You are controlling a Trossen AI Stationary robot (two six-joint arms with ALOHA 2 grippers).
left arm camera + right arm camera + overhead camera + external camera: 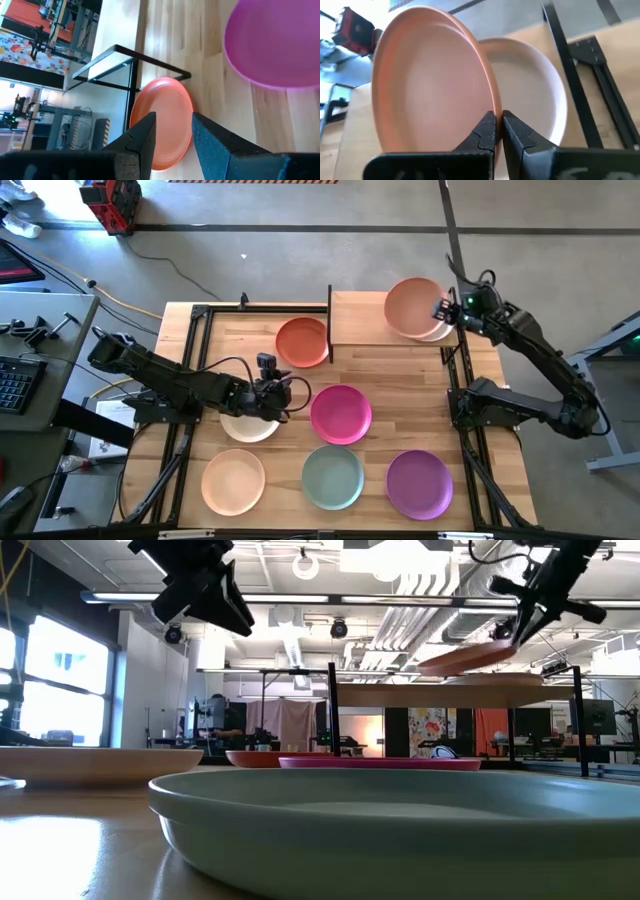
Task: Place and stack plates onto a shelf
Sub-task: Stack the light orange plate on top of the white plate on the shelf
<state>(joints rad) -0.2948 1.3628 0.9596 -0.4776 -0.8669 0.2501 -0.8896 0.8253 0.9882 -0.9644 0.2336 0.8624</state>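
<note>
My right gripper (441,308) (498,117) (520,632) is over the right end of the light-wood shelf (358,320), shut on a peach plate (410,306) (430,80). Under that plate a cream plate (438,332) (540,95) lies flat on the shelf. My left gripper (290,390) (173,122) hovers open above the table's middle, beside a cream plate (246,426) and pointing toward the orange-red plate (302,342) (167,115). The orange-red plate lies flat on the table by the shelf's left post. The magenta plate (341,414) also lies flat on the table. My right gripper pinches the peach plate's rim (489,97) between its two fingers, on the plate's right-hand edge, coming at a downward slant from the table's right side. The plate is lifted and tilted, its far-from-gripper edge (425,667) lower, above the cream plate on the shelf.
Near the front edge lie a peach plate (233,482), a pale green plate (333,477) (400,820) and a purple plate (419,483). The shelf's black post (329,320) stands between the shelf and the orange-red plate. Black frame rails run along both table sides.
</note>
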